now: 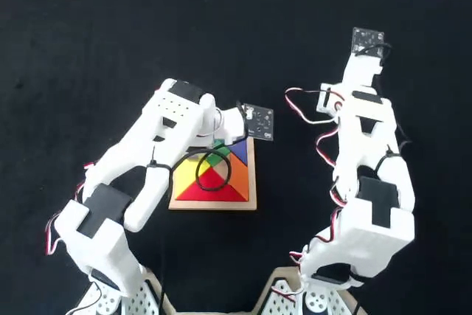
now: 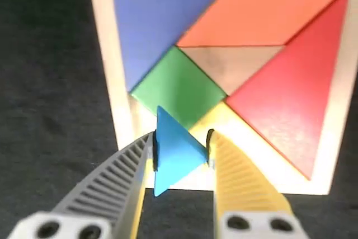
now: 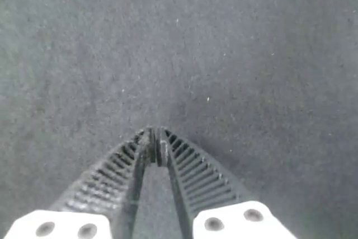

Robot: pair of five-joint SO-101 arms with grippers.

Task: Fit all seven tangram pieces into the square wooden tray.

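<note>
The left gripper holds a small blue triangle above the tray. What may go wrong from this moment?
1. The left gripper pinches the small blue triangle by its edges only, so it might twist or slip out before placing.
2. The bare triangular gap sits tightly between the green square and the yellow triangle; a wrongly turned piece would probably rest on top of them.
3. Pressing down could push the tray across the black cloth.
</note>
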